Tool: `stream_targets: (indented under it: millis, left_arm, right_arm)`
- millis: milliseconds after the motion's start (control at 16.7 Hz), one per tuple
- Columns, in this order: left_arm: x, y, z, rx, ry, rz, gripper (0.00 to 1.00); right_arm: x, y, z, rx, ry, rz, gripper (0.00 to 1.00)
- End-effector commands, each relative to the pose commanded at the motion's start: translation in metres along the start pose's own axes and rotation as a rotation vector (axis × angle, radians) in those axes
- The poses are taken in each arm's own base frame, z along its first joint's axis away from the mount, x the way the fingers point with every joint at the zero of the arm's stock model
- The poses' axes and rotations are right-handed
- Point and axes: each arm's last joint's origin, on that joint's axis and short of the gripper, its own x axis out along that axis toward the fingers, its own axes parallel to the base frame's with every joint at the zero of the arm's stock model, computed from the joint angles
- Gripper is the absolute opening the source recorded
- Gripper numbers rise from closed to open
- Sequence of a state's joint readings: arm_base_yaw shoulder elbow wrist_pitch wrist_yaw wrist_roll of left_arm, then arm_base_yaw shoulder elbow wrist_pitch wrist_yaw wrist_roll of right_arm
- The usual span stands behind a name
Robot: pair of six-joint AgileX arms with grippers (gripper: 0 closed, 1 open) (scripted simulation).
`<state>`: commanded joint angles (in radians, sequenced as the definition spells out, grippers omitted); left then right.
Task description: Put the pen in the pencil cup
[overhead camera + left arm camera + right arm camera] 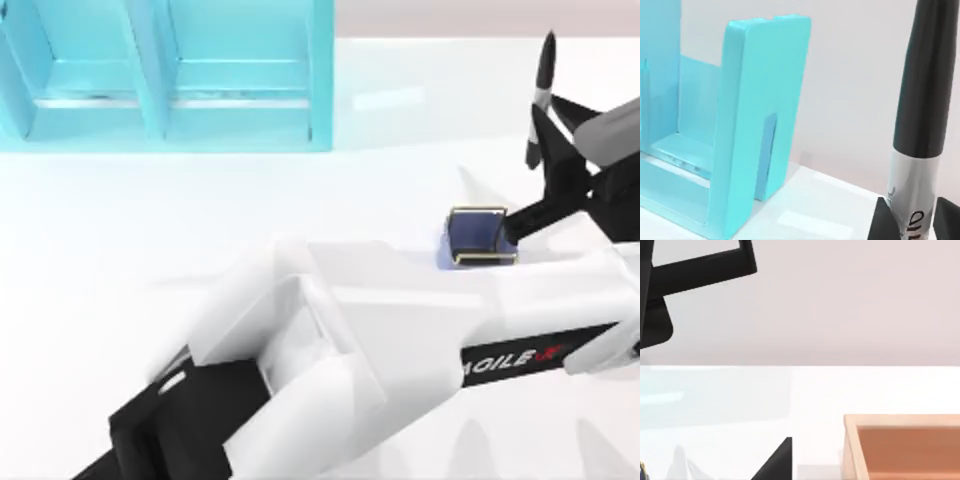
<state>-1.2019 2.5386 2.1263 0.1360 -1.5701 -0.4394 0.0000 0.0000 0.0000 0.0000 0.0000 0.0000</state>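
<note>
Item: pen (543, 95), silvery barrel with black cap end. Held in the left gripper (548, 165), whose two black fingers (884, 222) are clamped on the lower barrel. Position: lifted off the table at the top view's right side. Attitude: long axis close to upright, cap end uppermost, lower end pointing down through the grip; the left wrist view shows the same stance with the shelf unit (755, 125) behind it. Item: pencil cup (475, 230), small, square, blue-purple with a gold wire rim. It stands upright on the white table (150, 230), mouth open upward and nothing visible inside. Relation: the cup lies just beside the left gripper, toward the top view's left and a little toward its lower edge; the pen appears offset from the mouth rather than above it. Judgement: the pen already stands in line with the cup's depth, so no turning seems needed, only a short sideways carry toward the cup and then a straight descent. Nearer arm: the left, already loaded and reaching across the table. Right arm: idle, its wrist view facing a wooden box (905, 445); whether its grip is open cannot be told.
</note>
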Motion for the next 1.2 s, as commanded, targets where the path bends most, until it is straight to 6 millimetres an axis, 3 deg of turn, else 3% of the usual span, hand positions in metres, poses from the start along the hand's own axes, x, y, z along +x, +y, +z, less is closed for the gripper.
stream_targets:
  millis: [480, 840, 1200]
  left_arm:
    - [-0.004, 0.01, 0.006, 0.148, -0.024, 0.027, 0.0]
    - [-0.004, 0.011, 0.01, 0.161, -0.03, 0.035, 0.0]
    - [-0.004, 0.011, 0.01, 0.161, -0.03, 0.035, 0.45]
  right_arm:
    - [0.0, 0.0, 0.0, 0.0, 0.0, 0.0, 1.0]
    - [0.0, 0.0, 0.0, 0.0, 0.0, 0.0, 1.0]
    - [0.0, 0.0, 0.0, 0.0, 0.0, 0.0, 1.0]
